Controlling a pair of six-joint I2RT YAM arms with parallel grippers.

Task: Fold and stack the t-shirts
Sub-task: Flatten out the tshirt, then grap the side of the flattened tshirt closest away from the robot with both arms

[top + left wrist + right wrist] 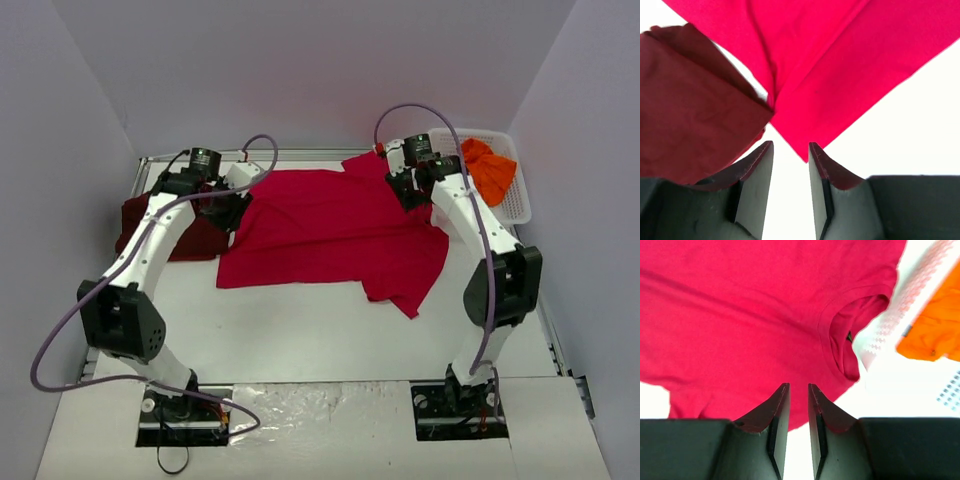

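- The red t-shirt (pixel 320 225) lies spread out, mostly flat, across the middle of the tabletop (pixel 300 330). Its collar is toward the far right, and one loose flap trails toward the near right.
- The maroon t-shirt (pixel 190 243) sits folded into a rectangle at the far left, with its right edge touching the red shirt's left edge.
- The orange t-shirt (pixel 490 170) is heaped in the white lattice basket (pixel 515 205) at the far right corner.
- The left arm (pixel 150 235) reaches over the maroon shirt to the red shirt's left edge.
- In the left wrist view, the left jaws stand a little way apart with bare tabletop showing between them and nothing held. A pointed corner of the red shirt (pixel 840 60) lies just ahead of the gap, and the maroon cloth (pixel 690 115) is just to its left.
- The right arm (pixel 470 220) reaches to the red shirt's far right, near the collar.
- In the right wrist view, the right jaws are parted by only a narrow slit and hold nothing. They hang over the red shirt's edge (pixel 740 315) just beside the neck opening, with the basket wall (pixel 885 330) and orange cloth (pixel 935 325) off to the right.
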